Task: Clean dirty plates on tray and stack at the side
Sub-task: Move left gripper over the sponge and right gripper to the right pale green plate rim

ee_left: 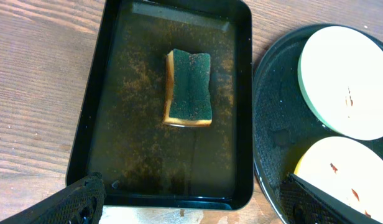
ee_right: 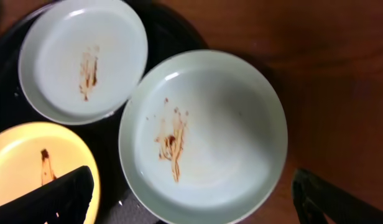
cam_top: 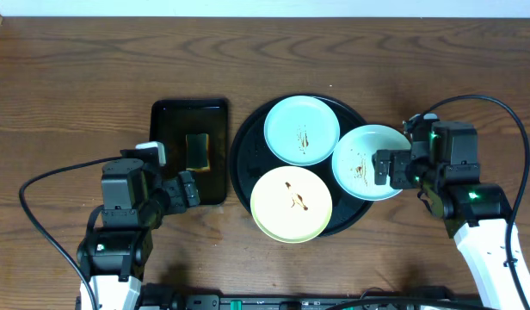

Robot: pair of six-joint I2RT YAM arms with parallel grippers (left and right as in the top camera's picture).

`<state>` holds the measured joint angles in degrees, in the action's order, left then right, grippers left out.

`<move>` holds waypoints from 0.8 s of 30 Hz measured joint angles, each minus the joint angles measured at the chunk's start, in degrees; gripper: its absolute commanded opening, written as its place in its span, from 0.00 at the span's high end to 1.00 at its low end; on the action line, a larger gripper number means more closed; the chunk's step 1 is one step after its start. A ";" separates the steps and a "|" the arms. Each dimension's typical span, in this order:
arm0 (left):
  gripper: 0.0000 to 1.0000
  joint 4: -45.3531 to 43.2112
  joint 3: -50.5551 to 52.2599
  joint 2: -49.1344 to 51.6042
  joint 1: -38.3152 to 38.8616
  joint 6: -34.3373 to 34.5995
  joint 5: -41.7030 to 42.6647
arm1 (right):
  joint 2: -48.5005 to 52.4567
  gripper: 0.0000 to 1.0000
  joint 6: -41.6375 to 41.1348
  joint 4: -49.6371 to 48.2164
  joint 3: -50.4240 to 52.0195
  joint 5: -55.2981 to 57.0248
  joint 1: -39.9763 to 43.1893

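Observation:
The round black tray (cam_top: 248, 155) holds three dirty plates: a mint plate (cam_top: 301, 129) at the back, a yellow plate (cam_top: 291, 204) at the front, and a second mint plate (cam_top: 368, 162) overhanging the right rim. My right gripper (cam_top: 387, 168) is open and hovers over the near edge of this right mint plate (ee_right: 204, 137), one finger on each side (ee_right: 201, 205). The back mint plate (ee_right: 83, 59), yellow plate (ee_right: 36, 168) and tray (ee_right: 120, 202) also show there. My left gripper (cam_top: 183, 188) is open and empty (ee_left: 191, 208).
A rectangular black tray (cam_top: 166, 129) left of the round one holds murky water and a green-and-yellow sponge (cam_top: 197, 151). In the left wrist view the sponge (ee_left: 188, 88) lies mid-tray (ee_left: 98, 124), with the round tray (ee_left: 272, 124) to the right. Bare wooden table surrounds everything.

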<state>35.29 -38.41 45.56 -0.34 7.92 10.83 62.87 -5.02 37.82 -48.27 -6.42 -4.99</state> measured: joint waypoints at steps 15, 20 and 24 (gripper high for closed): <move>0.23 -2.10 -15.58 19.67 0.00 0.92 -0.76 | 0.00 0.01 -8.63 0.24 -0.09 12.70 0.98; 0.28 -6.91 -17.25 30.45 0.00 0.20 -1.99 | 0.00 0.01 -9.29 0.52 -0.11 13.22 1.22; 0.28 -10.67 -17.25 37.51 0.39 -0.26 -3.19 | 0.00 0.01 -9.49 0.55 -0.11 13.55 1.22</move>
<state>24.62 -55.66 83.07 0.05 7.66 7.64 62.87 -14.50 38.37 -48.38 7.14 -3.77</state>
